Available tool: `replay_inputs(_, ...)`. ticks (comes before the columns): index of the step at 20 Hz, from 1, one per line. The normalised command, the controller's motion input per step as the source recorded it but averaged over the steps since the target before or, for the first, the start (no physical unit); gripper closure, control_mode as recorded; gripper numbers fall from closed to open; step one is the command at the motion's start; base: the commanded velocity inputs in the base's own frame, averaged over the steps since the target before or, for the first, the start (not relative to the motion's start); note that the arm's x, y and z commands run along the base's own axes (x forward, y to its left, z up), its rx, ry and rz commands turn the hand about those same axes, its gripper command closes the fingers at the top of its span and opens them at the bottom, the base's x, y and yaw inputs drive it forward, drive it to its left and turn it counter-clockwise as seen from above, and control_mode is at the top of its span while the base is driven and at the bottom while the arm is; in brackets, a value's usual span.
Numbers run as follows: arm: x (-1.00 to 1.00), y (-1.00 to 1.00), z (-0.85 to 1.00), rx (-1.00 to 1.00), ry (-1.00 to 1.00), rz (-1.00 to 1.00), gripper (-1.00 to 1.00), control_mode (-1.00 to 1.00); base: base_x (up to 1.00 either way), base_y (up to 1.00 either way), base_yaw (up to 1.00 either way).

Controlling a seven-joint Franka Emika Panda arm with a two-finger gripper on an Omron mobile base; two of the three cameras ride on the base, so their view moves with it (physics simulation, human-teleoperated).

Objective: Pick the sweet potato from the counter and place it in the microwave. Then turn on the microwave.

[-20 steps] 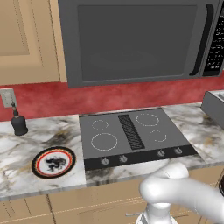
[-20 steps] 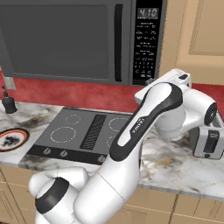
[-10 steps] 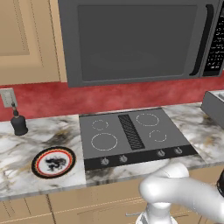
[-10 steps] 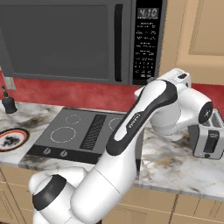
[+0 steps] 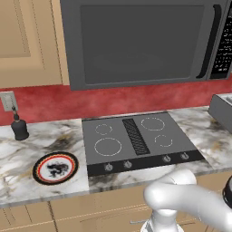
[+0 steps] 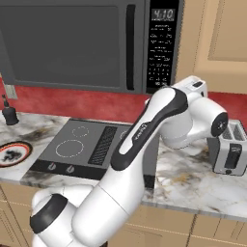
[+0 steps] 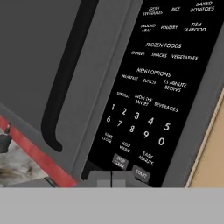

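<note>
You see the large dark grey microwave (image 5: 140, 43), door shut, above the white marble-look table (image 5: 27, 156) with its dark grey cooktop (image 5: 136, 140), silver toaster (image 6: 230, 153) and red-rimmed plate (image 5: 55, 168). Your hand (image 7: 111, 178), pinched together and empty, faces the microwave's button panel (image 7: 153, 87).

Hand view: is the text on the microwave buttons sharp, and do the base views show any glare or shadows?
Hand view: the labels on the button panel are readable but slightly soft and slanted. Left base view: flat, even light, with no glare on the microwave door. Right base view: the arm casts no visible shadow on the counter.
</note>
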Motion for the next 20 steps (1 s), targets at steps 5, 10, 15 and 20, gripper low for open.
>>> replay_inputs(5, 0.09, 0.13, -0.05, 0.0, 0.0, -0.03, 1.0, -1.0, 0.0, 0.0, 0.0)
replay_inputs(10, 0.21, 0.08, -0.03, 0.0, 0.0, -0.03, 1.0, -1.0, 0.0, 0.0, 0.0)
replay_inputs(15, 0.29, 0.01, 0.0, 0.0, 0.0, -0.02, 1.0, -1.0, 0.0, 0.0, 0.0)
replay_inputs(20, 0.32, 0.0, 0.0, 0.0, 0.0, -0.02, 1.0, -1.0, 0.0, 0.0, 0.0)
